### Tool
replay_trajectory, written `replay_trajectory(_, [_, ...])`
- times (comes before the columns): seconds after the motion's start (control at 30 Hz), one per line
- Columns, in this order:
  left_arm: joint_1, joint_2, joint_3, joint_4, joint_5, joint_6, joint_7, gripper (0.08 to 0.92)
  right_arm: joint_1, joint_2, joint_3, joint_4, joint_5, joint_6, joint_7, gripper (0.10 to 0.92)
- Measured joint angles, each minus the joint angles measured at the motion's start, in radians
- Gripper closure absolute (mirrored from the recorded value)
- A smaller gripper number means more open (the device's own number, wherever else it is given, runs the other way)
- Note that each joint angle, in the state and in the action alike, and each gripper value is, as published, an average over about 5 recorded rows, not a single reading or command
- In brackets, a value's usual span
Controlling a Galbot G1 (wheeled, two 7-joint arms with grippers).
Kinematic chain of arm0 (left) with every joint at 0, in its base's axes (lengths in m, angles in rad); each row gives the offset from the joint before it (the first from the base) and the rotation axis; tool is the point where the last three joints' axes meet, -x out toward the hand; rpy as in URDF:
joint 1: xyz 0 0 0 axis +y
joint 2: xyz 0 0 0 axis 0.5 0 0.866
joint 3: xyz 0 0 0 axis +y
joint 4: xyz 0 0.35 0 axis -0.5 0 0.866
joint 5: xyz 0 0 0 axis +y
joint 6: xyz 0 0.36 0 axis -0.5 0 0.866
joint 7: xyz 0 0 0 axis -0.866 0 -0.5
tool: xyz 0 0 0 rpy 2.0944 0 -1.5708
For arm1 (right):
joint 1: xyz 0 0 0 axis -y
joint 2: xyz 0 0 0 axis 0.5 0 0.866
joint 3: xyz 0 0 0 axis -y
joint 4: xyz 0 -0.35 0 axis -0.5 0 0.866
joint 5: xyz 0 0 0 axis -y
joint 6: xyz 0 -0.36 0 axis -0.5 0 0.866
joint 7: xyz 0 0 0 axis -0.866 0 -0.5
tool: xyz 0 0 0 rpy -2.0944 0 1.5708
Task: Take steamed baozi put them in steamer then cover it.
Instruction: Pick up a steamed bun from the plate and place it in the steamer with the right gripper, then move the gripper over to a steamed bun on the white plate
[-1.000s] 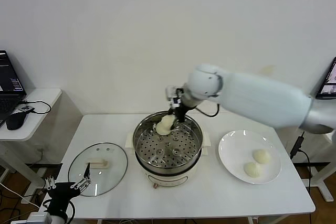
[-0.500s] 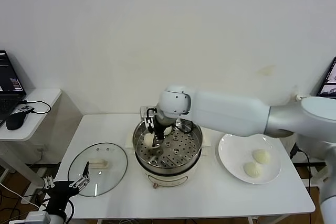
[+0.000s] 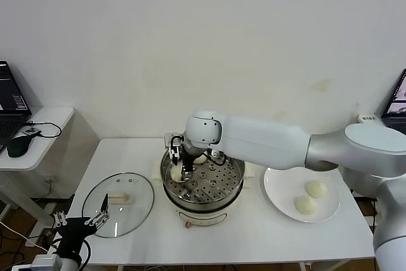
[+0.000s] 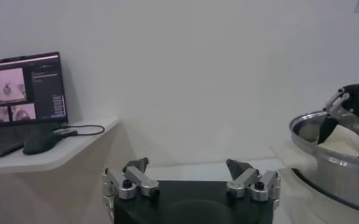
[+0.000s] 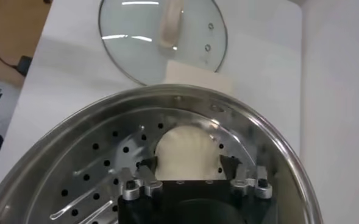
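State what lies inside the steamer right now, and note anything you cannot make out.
Inside the steamer a perforated tray shows. The right claw releases one baozi onto it. A second bun peeks behind the arm. Below the tray is hidden.

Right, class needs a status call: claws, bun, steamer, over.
Right claw inside steamer, opening around a baozi on the tray. Left claw open, parked in the air by the cover. Two buns on plate.
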Motion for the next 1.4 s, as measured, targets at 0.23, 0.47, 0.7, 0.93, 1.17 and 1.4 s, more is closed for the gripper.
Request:
replay_trajectory(0.23, [0.004,-0.001,0.003,-0.004,0.002,0.001,0.0,0.177,0.068,-0.084,0.014,0.056,-0.019,0.026,-0.07,0.203])
replay_trajectory(0.47, [0.001,0.008,0.003,-0.008,0.002,0.003,0.001,0.177,0.149,-0.248,0.007,0.13,-0.105,0.135,-0.204,0.203])
replay_trajectory(0.7, [0.001,0.018,0.009,-0.003,0.002,0.004,0.003,0.177,0.16,-0.445,0.021,0.197,-0.231,0.269,-0.314,0.202])
replay_trajectory(0.93, [-0.001,0.022,0.017,0.007,0.004,0.005,0.004,0.177,0.073,-0.623,0.08,0.219,-0.373,0.367,-0.357,0.203])
replay_trajectory(1.17, [-0.001,0.025,0.019,0.021,0.013,0.004,0.005,0.177,-0.102,-0.743,0.189,0.216,-0.495,0.421,-0.366,0.203])
replay_trajectory(1.4, [0.004,0.027,0.017,0.037,0.018,0.004,0.007,0.177,-0.282,-0.808,0.287,0.216,-0.582,0.439,-0.363,0.202])
